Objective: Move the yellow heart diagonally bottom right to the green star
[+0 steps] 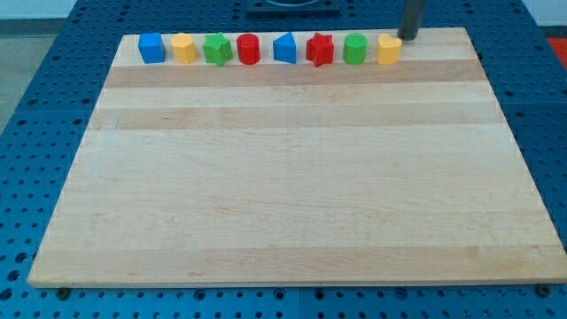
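The yellow heart (387, 50) sits at the right end of a row of blocks along the board's top edge. The green star (217, 49) is third from the left in that row, far to the heart's left. My tip (409, 37) is at the board's top edge, just above and to the right of the yellow heart, close to it. I cannot tell if it touches the heart.
The row also holds a blue cube (151, 47), another yellow block (183, 48), a red cylinder (248, 49), a blue block (284, 48), a red star (319, 50) and a green cylinder (355, 49). The wooden board (292, 177) lies on a blue perforated table.
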Motion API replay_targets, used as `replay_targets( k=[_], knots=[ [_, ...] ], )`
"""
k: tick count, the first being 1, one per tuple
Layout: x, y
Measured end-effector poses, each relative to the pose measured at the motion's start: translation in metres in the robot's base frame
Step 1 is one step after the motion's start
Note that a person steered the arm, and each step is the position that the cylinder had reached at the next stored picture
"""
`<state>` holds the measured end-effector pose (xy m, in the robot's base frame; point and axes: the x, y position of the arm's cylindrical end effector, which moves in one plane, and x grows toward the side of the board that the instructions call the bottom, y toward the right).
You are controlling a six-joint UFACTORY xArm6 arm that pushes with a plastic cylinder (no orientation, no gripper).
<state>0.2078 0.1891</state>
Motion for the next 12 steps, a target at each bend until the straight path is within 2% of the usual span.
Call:
replay_targets(
  k=[3,6,8,12],
  knots=[
    [0.02,0.0],
    [0.034,-0.036],
    [0.07,-0.059],
    [0.144,-0.197]
  ],
)
